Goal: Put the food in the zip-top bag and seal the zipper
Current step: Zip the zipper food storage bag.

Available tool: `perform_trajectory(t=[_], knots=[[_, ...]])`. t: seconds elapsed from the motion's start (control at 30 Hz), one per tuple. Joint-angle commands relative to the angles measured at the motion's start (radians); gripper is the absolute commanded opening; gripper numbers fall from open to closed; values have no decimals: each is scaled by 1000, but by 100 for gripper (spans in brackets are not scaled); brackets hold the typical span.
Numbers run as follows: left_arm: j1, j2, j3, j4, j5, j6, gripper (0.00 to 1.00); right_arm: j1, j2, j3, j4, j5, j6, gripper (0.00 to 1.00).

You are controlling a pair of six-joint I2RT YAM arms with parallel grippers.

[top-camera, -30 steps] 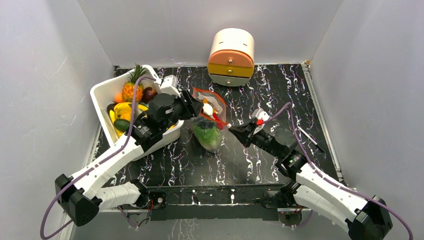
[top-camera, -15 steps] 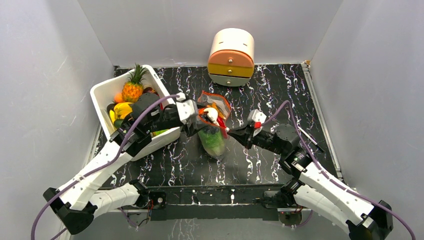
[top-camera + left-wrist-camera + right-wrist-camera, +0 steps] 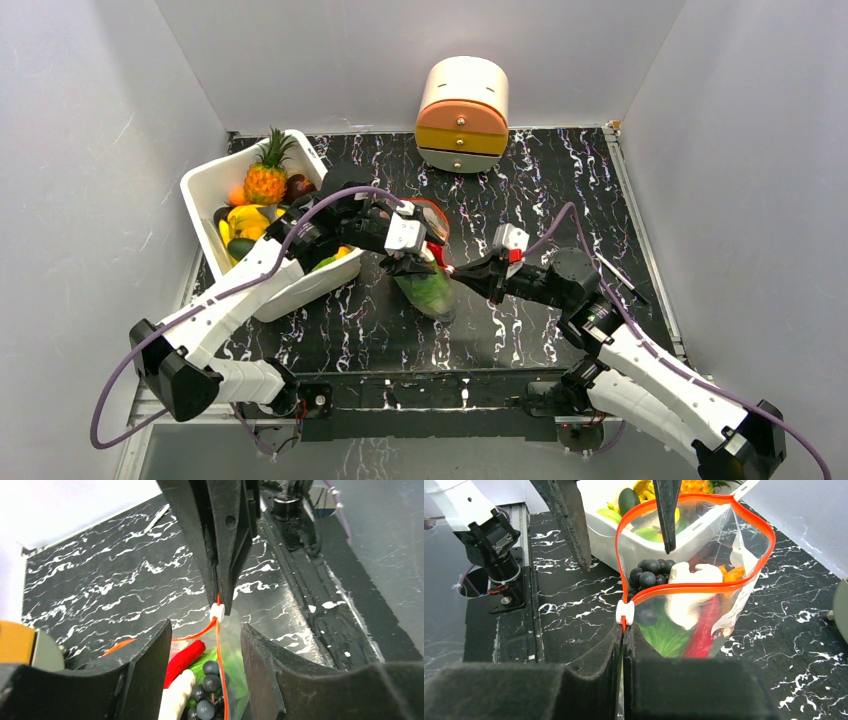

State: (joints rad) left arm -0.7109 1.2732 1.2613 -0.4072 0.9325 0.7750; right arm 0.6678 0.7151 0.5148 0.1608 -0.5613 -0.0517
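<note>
The zip-top bag (image 3: 428, 285) hangs over mid-table with its mouth open. In the right wrist view the bag (image 3: 749, 560) holds green cabbage leaf (image 3: 664, 636), a red chilli (image 3: 704, 630), dark grapes (image 3: 649, 575), a white piece (image 3: 684, 600) and an orange fruit (image 3: 734, 573). My right gripper (image 3: 624, 630) is shut on the zipper (image 3: 694, 586) end, just behind its white slider (image 3: 625, 612). My left gripper (image 3: 206, 628) is open and empty. Its fingers (image 3: 145, 670) straddle the zipper (image 3: 220, 670) at the mouth, over the chilli (image 3: 185, 660) and grapes (image 3: 210, 680). In the top view both grippers, left (image 3: 410, 258) and right (image 3: 453, 270), meet at the bag.
A white tub (image 3: 205, 178) with a pineapple (image 3: 265, 175) and other toy produce stands at the back left, close behind my left arm. A round cream and orange drawer unit (image 3: 462, 115) stands at the back wall. Grey walls close in on both sides.
My left arm has swung from beside the tub to the right, over the bag, and its open gripper now sits at the mouth. The right gripper kept its hold and shifted slightly toward the front.
</note>
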Motion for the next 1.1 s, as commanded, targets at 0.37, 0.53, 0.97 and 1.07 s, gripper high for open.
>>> perform_trajectory(t=[0.37, 0.53, 0.97, 1.07], knots=[[-14, 107, 81, -105, 177, 69, 47, 5, 19, 59, 151, -47, 39, 0], [-17, 114, 77, -97, 157, 64, 34, 5, 27, 38, 189, -31, 56, 0], [-24, 79, 35, -26, 132, 12, 18, 4, 48, 44, 210, -48, 97, 0], [-24, 75, 34, -27, 125, 15, 0, 4, 45, 37, 210, -47, 102, 0]])
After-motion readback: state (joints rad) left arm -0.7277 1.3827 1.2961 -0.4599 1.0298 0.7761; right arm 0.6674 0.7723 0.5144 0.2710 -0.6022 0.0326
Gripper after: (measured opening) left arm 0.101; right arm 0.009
